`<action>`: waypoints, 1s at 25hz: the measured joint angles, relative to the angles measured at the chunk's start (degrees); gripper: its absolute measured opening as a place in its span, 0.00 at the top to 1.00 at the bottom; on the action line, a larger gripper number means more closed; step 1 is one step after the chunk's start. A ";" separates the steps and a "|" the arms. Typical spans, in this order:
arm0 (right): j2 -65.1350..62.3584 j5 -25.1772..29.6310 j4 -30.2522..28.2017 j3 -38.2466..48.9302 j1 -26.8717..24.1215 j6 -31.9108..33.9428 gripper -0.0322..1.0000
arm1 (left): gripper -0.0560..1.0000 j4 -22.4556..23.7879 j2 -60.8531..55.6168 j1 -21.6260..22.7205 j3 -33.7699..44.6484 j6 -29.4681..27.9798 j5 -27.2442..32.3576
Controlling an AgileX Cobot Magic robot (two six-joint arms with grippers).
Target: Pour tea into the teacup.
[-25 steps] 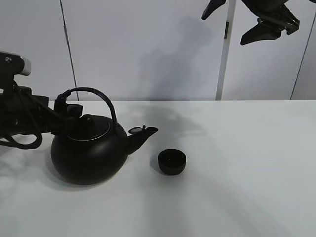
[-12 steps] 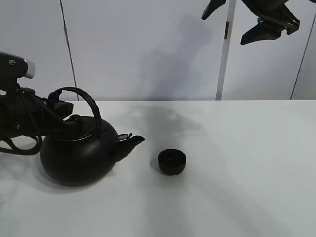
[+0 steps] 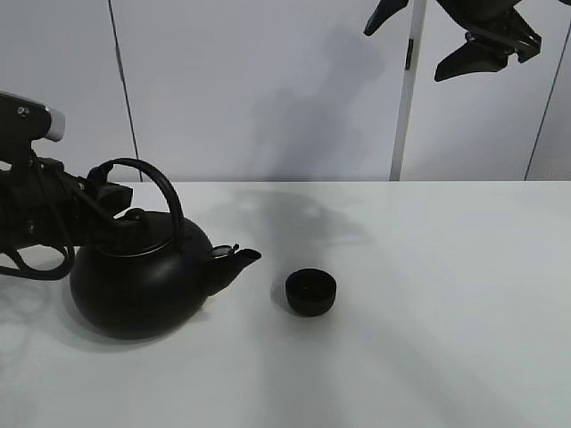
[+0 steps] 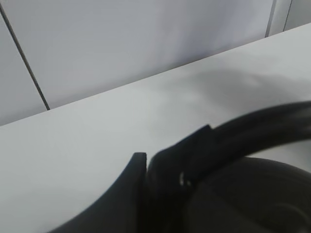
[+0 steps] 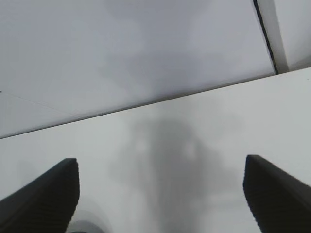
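The big round black teapot (image 3: 134, 285) stands on the white table (image 3: 428, 312) at the left, its spout (image 3: 236, 259) pointing right. My left gripper (image 3: 105, 191) is shut on the left end of its arched handle (image 3: 156, 178). In the left wrist view the handle (image 4: 262, 127) runs across, above the pot's body (image 4: 252, 194), with one finger (image 4: 127, 191) beside it. The teacup (image 3: 311, 292), small, low and black, stands just right of the spout, apart from it. My right gripper (image 3: 426, 37) hangs open and empty high at the back right; its fingertips (image 5: 46, 196) frame bare table.
A white panelled wall (image 3: 268, 89) with dark vertical seams rises behind the table's far edge. White tabletop stretches to the right of the teacup and in front of it.
The teapot has moved left with my left gripper and sits a little lower, widening the gap between spout and teacup. Since half a second ago it has barely moved. The right arm is still.
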 joint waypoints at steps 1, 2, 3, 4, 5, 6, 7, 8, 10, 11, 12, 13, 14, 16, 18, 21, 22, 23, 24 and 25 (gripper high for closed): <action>0.00 0.00 0.00 0.00 0.00 0.00 0.36 | 0.86 0.12 -0.36 0.00 0.00 0.00 0.87; 0.00 0.00 0.00 0.00 0.00 0.00 0.36 | 0.86 0.19 -0.82 0.00 0.00 0.04 1.64; 0.00 0.00 0.00 0.00 0.00 0.00 0.36 | 0.86 0.23 -1.27 0.00 -0.32 0.04 3.10; 0.00 0.00 0.00 0.00 0.00 0.00 0.36 | 0.86 0.38 -1.55 0.00 -0.68 0.04 4.01; 0.00 0.00 0.00 0.00 0.00 0.00 0.36 | 0.86 0.67 -1.90 0.00 -1.17 0.04 4.68; 0.00 0.00 0.00 0.00 0.00 0.00 0.36 | 0.86 1.13 -2.15 0.00 -1.80 0.04 5.34; 0.00 0.00 0.00 0.00 0.00 0.00 0.36 | 0.86 1.56 -2.38 -0.13 -2.50 0.04 5.93; 0.00 0.00 0.00 0.00 0.00 0.00 0.36 | 0.86 2.02 -2.45 -0.13 -3.07 0.04 6.35; 0.00 0.00 0.00 0.00 0.00 0.00 0.36 | 0.86 2.36 -2.52 -0.58 -4.32 0.04 7.23; 0.00 0.00 0.00 0.00 0.00 0.00 0.36 | 0.86 2.39 -2.52 -0.89 -4.81 0.04 7.67; 0.00 0.00 0.00 0.00 0.00 0.00 0.36 | 0.86 2.39 -2.52 -1.35 -5.50 0.04 8.40; 0.00 0.00 0.00 0.00 0.00 0.00 0.36 | 0.86 2.39 -2.52 -1.69 -6.25 0.04 9.11; 0.00 0.00 0.00 0.00 0.00 0.00 0.36 | 0.86 2.60 -2.52 -2.05 -6.99 0.04 9.85; 0.00 0.00 0.00 0.00 0.00 0.00 0.36 | 0.86 2.98 -2.52 -2.71 -8.17 0.10 11.09; 0.00 0.00 0.00 0.00 0.00 0.00 0.36 | 0.86 3.38 -2.52 -3.29 -9.53 0.10 12.48; 0.00 0.00 0.02 0.00 0.00 0.00 0.36 | 0.86 3.49 -2.52 -4.24 -11.38 0.81 15.19; 0.00 0.00 0.02 0.00 0.00 0.00 0.36 | 0.86 3.49 -2.52 -4.51 -11.86 1.49 16.12; 0.00 0.00 0.02 0.00 0.00 0.00 0.36 | 0.86 3.49 -2.52 -4.77 -12.32 2.15 16.63; 0.00 0.00 0.02 0.00 0.00 0.00 0.36 | 0.86 3.49 -2.52 -4.97 -12.63 2.67 16.82; 0.00 0.00 0.02 0.00 0.00 0.00 0.36 | 0.86 3.43 -2.52 -5.24 -12.97 2.98 16.94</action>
